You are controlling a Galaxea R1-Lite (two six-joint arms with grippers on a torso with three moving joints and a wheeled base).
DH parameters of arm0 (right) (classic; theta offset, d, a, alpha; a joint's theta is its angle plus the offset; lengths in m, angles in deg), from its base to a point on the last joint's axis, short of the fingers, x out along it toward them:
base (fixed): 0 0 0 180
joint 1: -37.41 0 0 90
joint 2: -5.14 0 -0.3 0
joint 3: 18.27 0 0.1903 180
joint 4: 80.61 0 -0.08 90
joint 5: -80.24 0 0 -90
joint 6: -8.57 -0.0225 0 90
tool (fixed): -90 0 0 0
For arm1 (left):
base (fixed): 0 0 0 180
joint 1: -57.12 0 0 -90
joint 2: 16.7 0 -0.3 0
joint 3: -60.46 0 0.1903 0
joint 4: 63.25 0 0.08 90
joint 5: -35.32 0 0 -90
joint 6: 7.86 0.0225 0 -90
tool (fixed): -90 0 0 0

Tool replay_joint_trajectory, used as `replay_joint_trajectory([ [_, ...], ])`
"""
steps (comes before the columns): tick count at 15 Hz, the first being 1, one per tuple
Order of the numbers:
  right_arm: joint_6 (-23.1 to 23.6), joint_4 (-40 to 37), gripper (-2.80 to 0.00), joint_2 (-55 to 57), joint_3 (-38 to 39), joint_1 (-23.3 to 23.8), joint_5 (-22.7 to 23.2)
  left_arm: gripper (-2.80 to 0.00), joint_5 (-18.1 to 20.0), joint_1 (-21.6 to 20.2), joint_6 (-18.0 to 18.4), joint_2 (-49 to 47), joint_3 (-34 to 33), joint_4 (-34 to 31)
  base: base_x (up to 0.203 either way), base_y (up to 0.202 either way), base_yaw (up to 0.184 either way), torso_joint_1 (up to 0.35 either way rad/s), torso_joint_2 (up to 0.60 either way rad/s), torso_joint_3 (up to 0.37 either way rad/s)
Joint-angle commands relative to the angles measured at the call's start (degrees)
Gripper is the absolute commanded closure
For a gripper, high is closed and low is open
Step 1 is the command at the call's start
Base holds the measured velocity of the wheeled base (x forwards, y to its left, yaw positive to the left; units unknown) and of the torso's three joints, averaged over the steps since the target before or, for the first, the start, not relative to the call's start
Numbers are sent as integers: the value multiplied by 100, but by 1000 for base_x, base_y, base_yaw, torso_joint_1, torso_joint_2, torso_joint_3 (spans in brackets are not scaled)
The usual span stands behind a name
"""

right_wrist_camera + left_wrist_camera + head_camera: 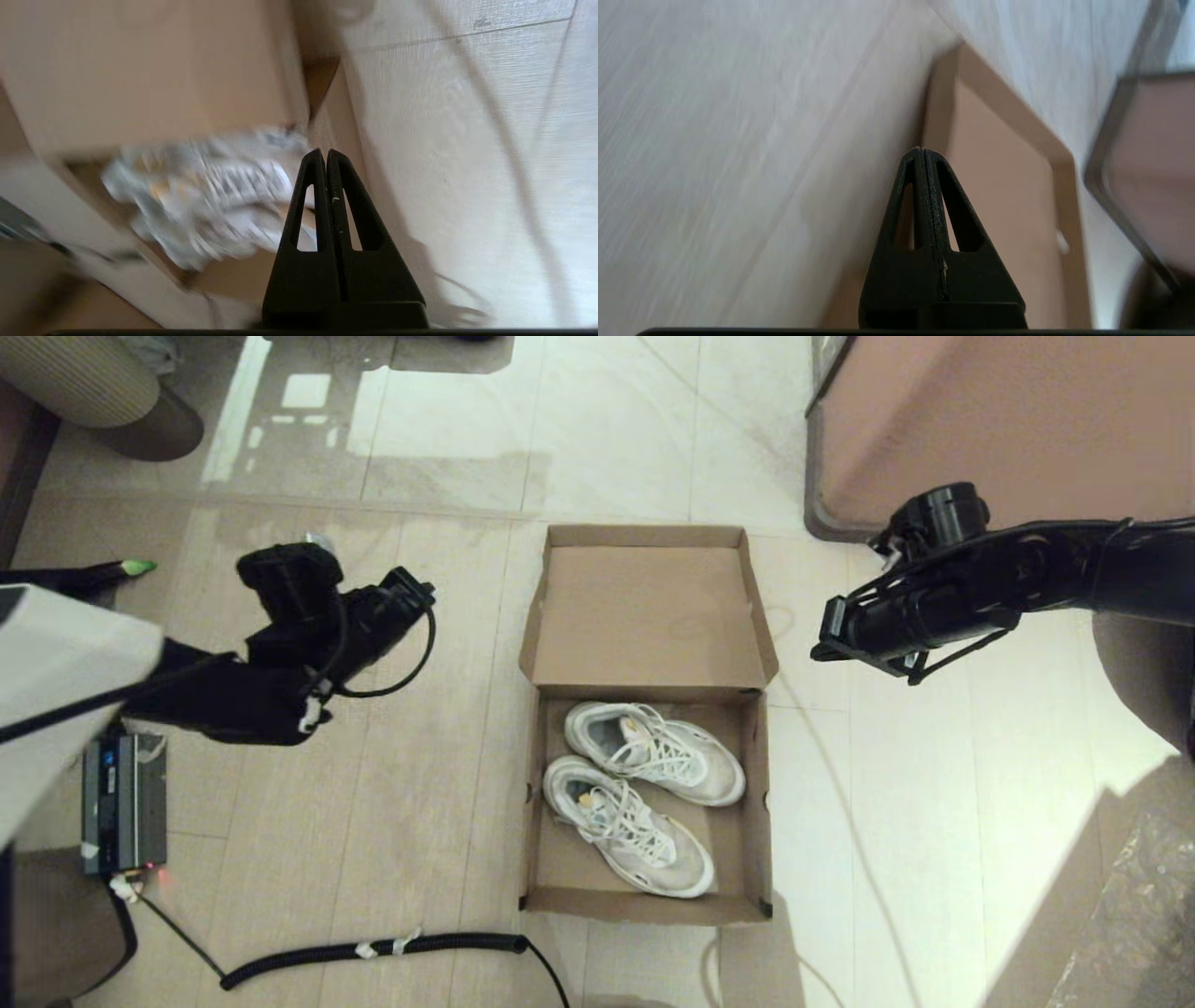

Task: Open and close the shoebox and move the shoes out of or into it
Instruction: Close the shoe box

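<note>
The brown shoebox [758, 803] sits open on the floor in the middle of the head view, its lid [644, 616] folded back flat on the far side. Both white sneakers lie side by side inside, one [663, 751] nearer the hinge and the other [625, 826] nearer me. My left gripper [425, 590] hovers left of the lid, shut and empty [922, 151], with the lid [999, 186] ahead of it. My right gripper [823, 639] hovers right of the lid, also shut and empty [325, 153]. The right wrist view shows the sneakers [205, 205], blurred, in the box.
A large pinkish-brown block [980, 420] with a dark rim stands at the far right. A grey device [126, 803] lies on the floor at the left, with a black corrugated hose [373, 949] near the front. A thin cable [840, 784] runs right of the box.
</note>
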Motion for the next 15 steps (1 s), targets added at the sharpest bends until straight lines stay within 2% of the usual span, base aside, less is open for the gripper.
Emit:
replay_joint_trajectory([
  [1, -1172, 485, 0, 490, -16, 260, 149, 0, -138, 52, -37, -1152, 814, 287, 0, 0, 0, 0, 0, 0],
  [3, -2314, 992, 0, 734, -14, 336, 298, 0, -224, 238, -45, -1389, 1095, 435, 0, 0, 0, 0, 0, 0],
  [5, -3423, 1946, 0, 1043, -8, 350, 552, 0, -252, 393, -42, -1445, 1147, 443, 0, 0, 0, 0, 0, 0],
  [7, -4213, 3010, 0, 1458, -4, 350, 610, 0, -267, 463, -28, -1422, 1137, 435, 0, 0, 0, 0, 0, 0],
  [10, -4557, 3904, 0, 1972, -6, 315, 648, 0, -365, 502, -1, -1351, 1119, 429, 0, 0, 0, 0, 0, 0],
  [11, -4816, 4254, 0, 2097, -11, 308, 657, 0, -378, 519, -9, -1310, 1097, 425, 0, 0, 0, 0, 0, 0],
  [13, -5393, 4496, 0, 2158, -12, 314, 849, 0, -397, 538, -3, -1177, 899, 431, 0, 0, 0, 0, 0, 0],
  [15, -5590, 4791, 0, 2260, -21, 315, 979, 0, -519, 600, -4, -1120, 748, 443, 0, 0, 0, 0, 0, 0],
])
